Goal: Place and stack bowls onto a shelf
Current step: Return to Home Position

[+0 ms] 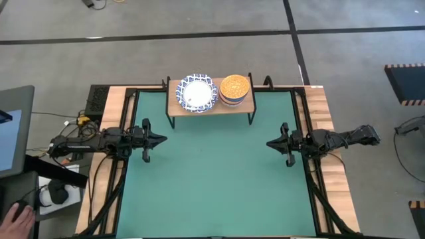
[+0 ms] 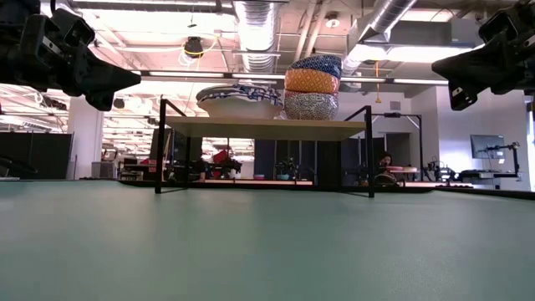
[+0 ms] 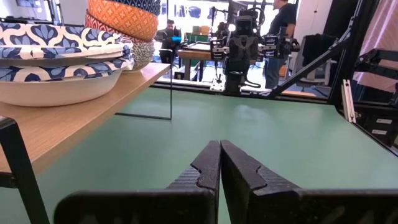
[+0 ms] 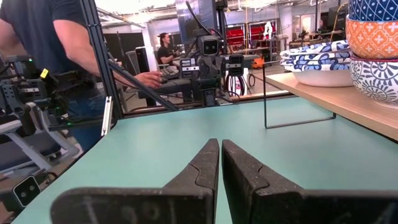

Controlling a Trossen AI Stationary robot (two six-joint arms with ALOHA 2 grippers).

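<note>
Green worktop (image 1: 212, 179) is seen open between the left jaws and right jaws, held near its side edges and shown pressed together in the wrist views. Bowls (image 1: 197, 93) are stacked on the shelf (image 1: 171, 99) at the far edge; the smaller stack's layers (image 2: 313, 86) are shown from low and in both wrist views.

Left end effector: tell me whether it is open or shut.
Shut. In its own wrist view, the left end effector shows its two dark fingers pressed together with no gap, holding nothing.
</note>
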